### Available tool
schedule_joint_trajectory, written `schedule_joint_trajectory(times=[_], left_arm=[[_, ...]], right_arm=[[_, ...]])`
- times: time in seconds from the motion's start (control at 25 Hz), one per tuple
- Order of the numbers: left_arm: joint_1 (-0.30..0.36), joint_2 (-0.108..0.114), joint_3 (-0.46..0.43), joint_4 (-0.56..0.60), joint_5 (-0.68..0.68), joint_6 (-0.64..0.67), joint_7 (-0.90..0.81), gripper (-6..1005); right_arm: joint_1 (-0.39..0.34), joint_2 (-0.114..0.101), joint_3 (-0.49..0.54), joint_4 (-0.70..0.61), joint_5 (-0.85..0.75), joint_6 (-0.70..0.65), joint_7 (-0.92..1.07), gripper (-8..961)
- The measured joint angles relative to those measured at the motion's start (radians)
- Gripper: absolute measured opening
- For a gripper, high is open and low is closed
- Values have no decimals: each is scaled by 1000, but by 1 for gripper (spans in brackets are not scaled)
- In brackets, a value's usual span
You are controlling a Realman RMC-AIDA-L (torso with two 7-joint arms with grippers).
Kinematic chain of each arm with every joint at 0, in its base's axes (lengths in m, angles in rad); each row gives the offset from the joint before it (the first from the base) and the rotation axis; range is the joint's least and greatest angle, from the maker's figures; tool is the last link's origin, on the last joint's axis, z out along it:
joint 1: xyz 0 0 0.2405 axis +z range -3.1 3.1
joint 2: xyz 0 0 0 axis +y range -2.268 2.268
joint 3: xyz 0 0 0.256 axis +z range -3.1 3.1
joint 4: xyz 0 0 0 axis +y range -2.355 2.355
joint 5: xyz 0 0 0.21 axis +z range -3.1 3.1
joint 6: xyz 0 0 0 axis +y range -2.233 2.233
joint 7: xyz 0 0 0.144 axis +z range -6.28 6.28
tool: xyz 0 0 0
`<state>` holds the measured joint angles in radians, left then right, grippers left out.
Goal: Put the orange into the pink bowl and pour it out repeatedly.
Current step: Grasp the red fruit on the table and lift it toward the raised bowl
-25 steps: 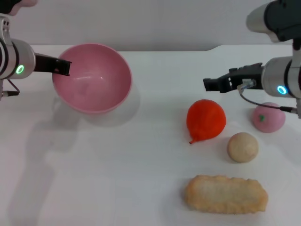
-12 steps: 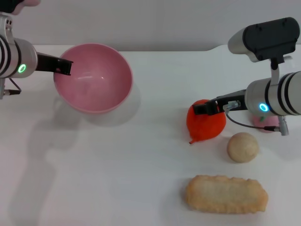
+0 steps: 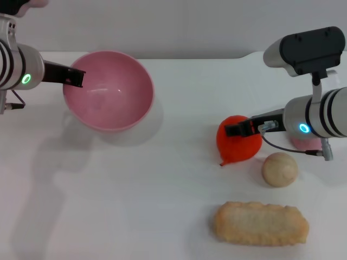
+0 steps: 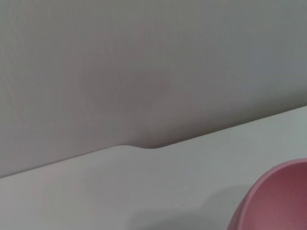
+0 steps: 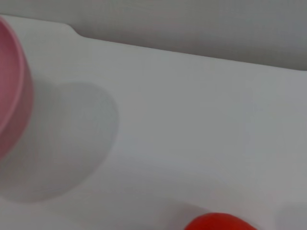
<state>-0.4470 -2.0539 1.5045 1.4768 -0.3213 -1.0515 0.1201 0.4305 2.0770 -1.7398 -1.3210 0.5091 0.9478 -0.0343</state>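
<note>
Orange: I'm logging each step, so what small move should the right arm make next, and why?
Probably close the right gripper on the orange: it sits at the fruit's top, the fruit lies on the table, and the left gripper holds the pink bowl ready.

1 orange [image 3: 237,146], 1 pink bowl [image 3: 108,89], 1 beige ball [image 3: 280,169], 1 pink ball [image 3: 306,144], 1 biscuit [image 3: 260,223], 2 grippers

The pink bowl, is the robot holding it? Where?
Yes. The left tool grips the pink bowl at its rim, on the robot's left side. The right tool is down at the orange; a hold there cannot be told.
</note>
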Motion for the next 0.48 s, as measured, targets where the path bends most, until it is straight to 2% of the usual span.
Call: schedule_joint_trajectory(times=[0.32, 0.48], left_arm=[[-3, 0, 0, 0, -2, 4, 0, 49], [-4, -1, 0, 0, -3, 5, 1, 48]], right_arm=[[-4, -3, -29, -6, -105, -1, 31, 654], [1, -4, -30, -3, -107, -24, 2, 578]])
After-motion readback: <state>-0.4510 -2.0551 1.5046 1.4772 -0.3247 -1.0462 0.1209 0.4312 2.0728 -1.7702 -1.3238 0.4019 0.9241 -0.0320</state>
